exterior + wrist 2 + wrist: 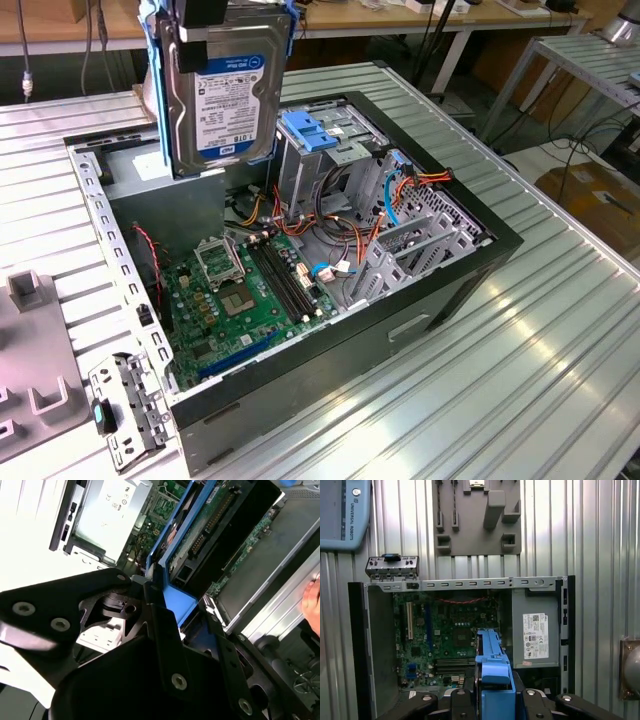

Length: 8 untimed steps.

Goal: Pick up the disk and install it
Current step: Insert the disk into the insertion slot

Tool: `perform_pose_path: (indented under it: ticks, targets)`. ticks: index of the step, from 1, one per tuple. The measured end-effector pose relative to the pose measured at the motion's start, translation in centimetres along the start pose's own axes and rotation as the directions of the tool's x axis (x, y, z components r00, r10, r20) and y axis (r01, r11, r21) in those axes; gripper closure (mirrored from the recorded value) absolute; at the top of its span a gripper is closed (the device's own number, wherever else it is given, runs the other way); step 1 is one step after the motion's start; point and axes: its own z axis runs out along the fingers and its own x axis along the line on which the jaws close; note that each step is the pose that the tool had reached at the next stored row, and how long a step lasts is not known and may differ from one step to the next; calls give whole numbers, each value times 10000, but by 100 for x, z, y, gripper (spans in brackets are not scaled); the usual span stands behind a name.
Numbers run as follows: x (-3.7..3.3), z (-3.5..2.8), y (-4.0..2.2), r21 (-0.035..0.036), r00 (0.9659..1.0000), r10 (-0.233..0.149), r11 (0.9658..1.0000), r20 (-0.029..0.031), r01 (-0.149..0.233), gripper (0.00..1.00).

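The disk (222,100) is a dark hard drive with a white and blue label, framed by a bright blue carrier. It hangs upright above the back left corner of the open computer case (440,290) in the exterior view. My gripper (213,20) is shut on its top end. In the first wrist view the blue carrier edge (492,672) sits between the black fingers (462,700), over the green motherboard (445,640). The second wrist view shows the disk's circuit-board side (210,525) and the blue carrier (177,602).
Inside the case stand a grey drive cage topped by a blue clip (312,130), bundles of coloured cables (340,225) and a silver power supply (536,635). A grey fixture plate (30,390) lies at the exterior view's left. A person's hand (312,602) shows beside the case.
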Motion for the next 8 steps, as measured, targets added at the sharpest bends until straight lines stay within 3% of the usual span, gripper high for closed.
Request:
perform_pose_path:
  ticks: [5,8]
  targets:
    - [6,4,-103,0,10000,0,10000,0,0,63]
    - [11,5,-131,0,10000,0,10000,-1,0,63]
